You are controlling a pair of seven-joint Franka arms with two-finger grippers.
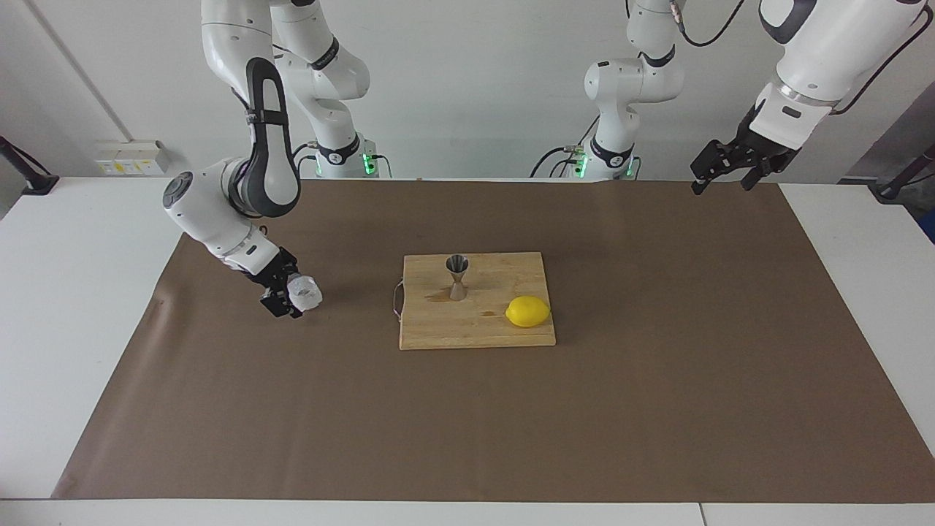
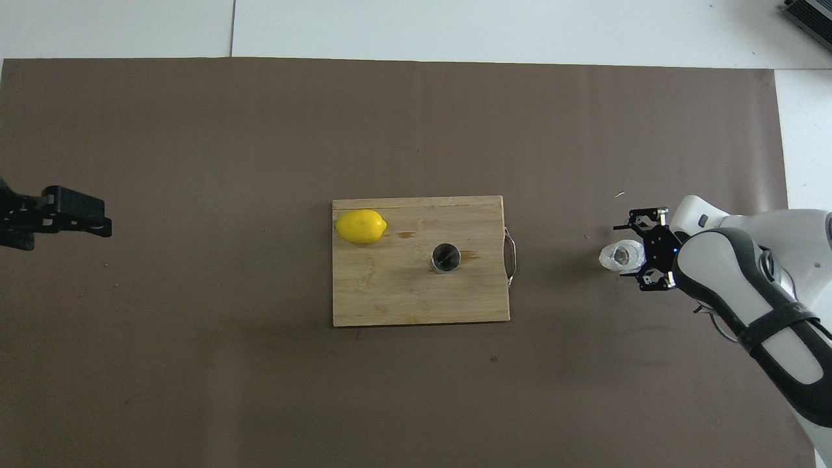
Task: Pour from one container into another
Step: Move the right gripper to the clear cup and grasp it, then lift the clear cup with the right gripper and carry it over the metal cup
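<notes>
A small whitish crinkly plastic cup (image 1: 307,294) (image 2: 622,255) stands on the brown mat toward the right arm's end of the table. My right gripper (image 1: 292,292) (image 2: 621,251) is down at mat level with its fingers open on either side of the cup; I cannot tell whether they touch it. A shiny metal jigger (image 1: 457,276) (image 2: 446,257) stands upright on the wooden cutting board (image 1: 475,330) (image 2: 390,302) at mid-table. My left gripper (image 1: 722,183) (image 2: 97,224) hangs open and empty over the mat's edge at the left arm's end.
A yellow lemon (image 1: 527,311) (image 2: 361,226) lies on the board's corner toward the left arm's end. A small wet stain marks the board beside the jigger. The brown mat (image 1: 657,409) covers most of the white table.
</notes>
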